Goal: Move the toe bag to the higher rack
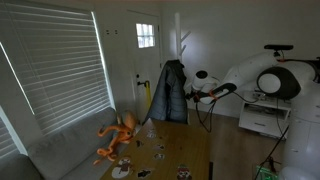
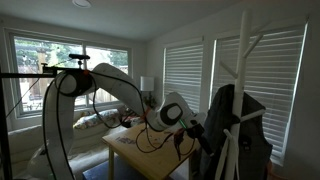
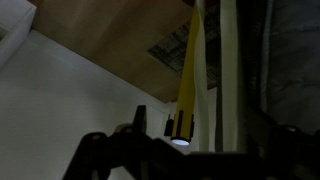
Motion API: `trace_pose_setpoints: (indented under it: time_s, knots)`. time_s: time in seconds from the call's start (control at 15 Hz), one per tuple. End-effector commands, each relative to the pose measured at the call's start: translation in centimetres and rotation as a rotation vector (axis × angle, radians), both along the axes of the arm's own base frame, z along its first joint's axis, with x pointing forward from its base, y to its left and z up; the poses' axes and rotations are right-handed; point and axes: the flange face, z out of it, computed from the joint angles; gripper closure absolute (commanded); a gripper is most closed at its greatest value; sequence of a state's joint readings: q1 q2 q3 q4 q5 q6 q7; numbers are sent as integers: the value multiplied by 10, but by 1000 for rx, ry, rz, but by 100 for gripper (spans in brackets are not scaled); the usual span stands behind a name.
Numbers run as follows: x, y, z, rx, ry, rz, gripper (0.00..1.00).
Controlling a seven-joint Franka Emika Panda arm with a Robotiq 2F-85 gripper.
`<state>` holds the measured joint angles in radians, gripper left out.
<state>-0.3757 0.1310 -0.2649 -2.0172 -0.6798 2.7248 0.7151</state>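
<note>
The tall white coat stand rises in both exterior views, with its topmost pegs bare. A long dark jacket hangs on a lower peg. I see only straps, likely the off-white tote bag's, on a low peg; the rest is hidden or out of view. My gripper is level with the jacket's middle, close beside it. In the wrist view the gripper is only a dark silhouette. Beyond it are the white pole and the jacket. The jaws are open.
A long yellow object stands by the pole. An orange octopus toy lies on a sofa. A wooden table holds small items. Window blinds, a white door and a white cabinet surround the stand.
</note>
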Motion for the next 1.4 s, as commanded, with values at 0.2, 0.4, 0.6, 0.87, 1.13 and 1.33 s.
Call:
trace_pose_setpoints:
  time_s: [0.2, 0.4, 0.6, 0.87, 1.13, 1.33]
  knots:
    - [51, -11, -5, -34, -72, 14, 0]
    - [64, -13, -9, -32, -85, 16, 0]
    - [73, -15, -11, -32, -93, 20, 20]
    - [76, -16, -8, -30, -103, 13, 53]
    - [77, -13, -8, -22, -107, 15, 61]
    - [75, -13, -6, -21, -112, 11, 88]
